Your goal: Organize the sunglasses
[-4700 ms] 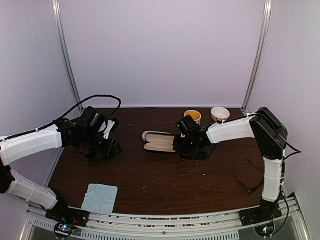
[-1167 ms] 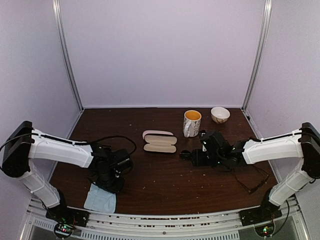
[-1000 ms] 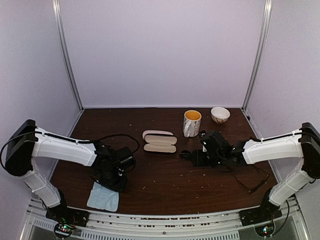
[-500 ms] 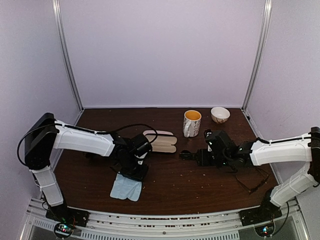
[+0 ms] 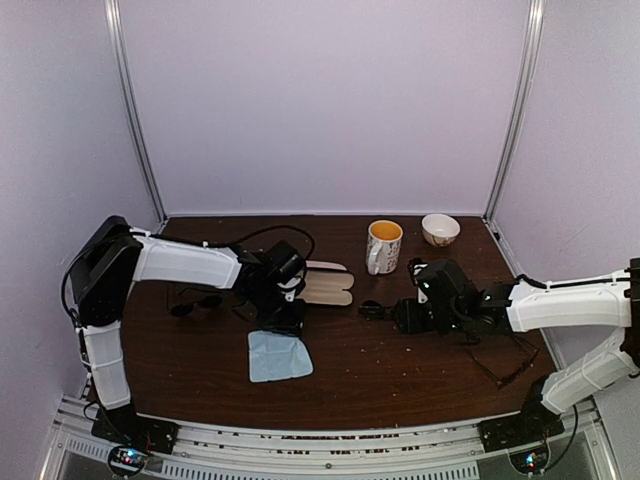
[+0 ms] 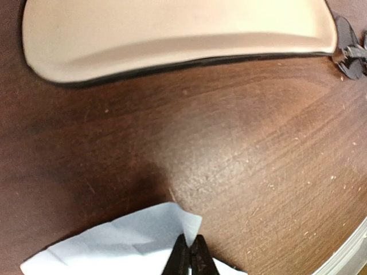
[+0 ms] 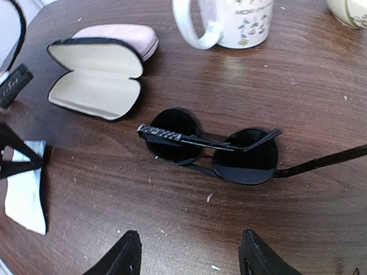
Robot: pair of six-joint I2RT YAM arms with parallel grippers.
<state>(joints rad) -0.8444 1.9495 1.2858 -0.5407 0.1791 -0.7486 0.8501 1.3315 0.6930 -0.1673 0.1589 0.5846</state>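
Lilac walls point(image 5: 320, 100) close in a dark wood table point(image 5: 400, 385). The sunglasses point(image 7: 209, 146), black with round dark lenses, lie flat near the table's middle, close to the mug point(image 7: 235, 23). In the right wrist view their long axis runs side to side and dips a little toward the right. One temple is folded across the lenses and the other sticks out to the right. The right gripper point(image 7: 192, 252) hovers just short of them, its fingers spread wide with nothing between them. The left gripper point(image 6: 192, 258) is pinched tight on a corner of the light-blue cloth point(image 6: 114, 243), just in front of the open case point(image 6: 172, 34). A dark pair point(image 5: 197, 303) lies by the left arm. A thin pair point(image 5: 498, 370) lies toward the table's near right side.
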